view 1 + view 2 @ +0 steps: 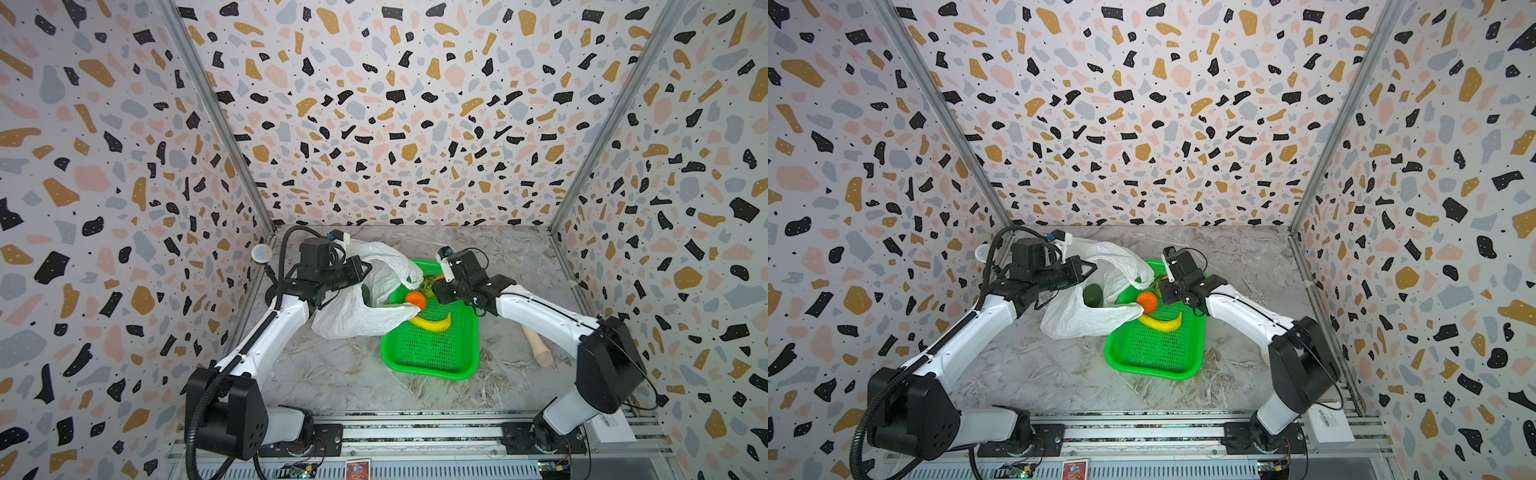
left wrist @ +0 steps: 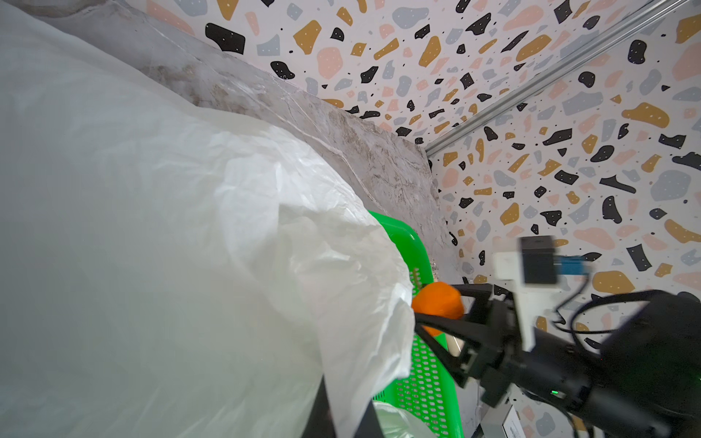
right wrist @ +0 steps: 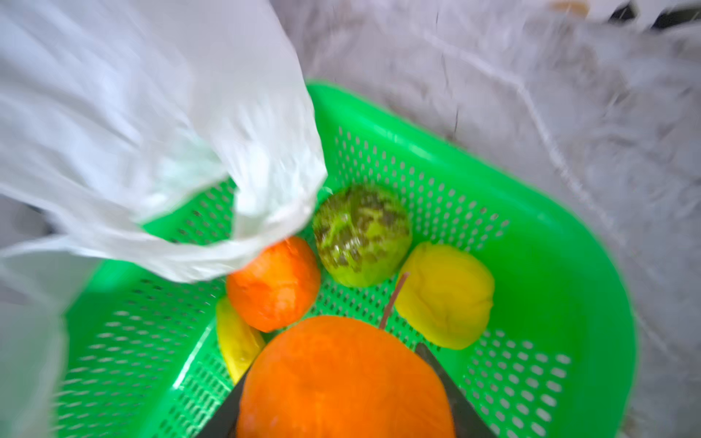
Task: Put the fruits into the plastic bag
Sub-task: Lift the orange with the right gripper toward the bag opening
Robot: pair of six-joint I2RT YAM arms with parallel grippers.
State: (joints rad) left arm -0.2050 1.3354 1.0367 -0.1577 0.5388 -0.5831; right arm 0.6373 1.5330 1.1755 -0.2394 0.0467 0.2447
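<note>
– Bag first: where is it found?
– It is seen crumpled on the table, left of the tray, its mouth turned toward the tray and a handle loop draped over the tray's rim. An avocado is seen inside it.
– How is it held?
– Its upper edge is pinched by the left gripper, whose jaws are pressed together on the plastic, so the mouth is held up.
– What is reported of the right gripper?
– An orange is clamped between its jaws, over the tray's far end. Whether it is clear of the mesh cannot be told.
– Which fruits are counted in the tray?
– A second orange is partly covered by the bag's loop, with a banana just beside it on the near side. A bumpy green fruit and a lemon are seen side by side beyond it, near the far rim.
– Anything else?
– A stick is seen on the table, right of the tray and apart from it.
</note>
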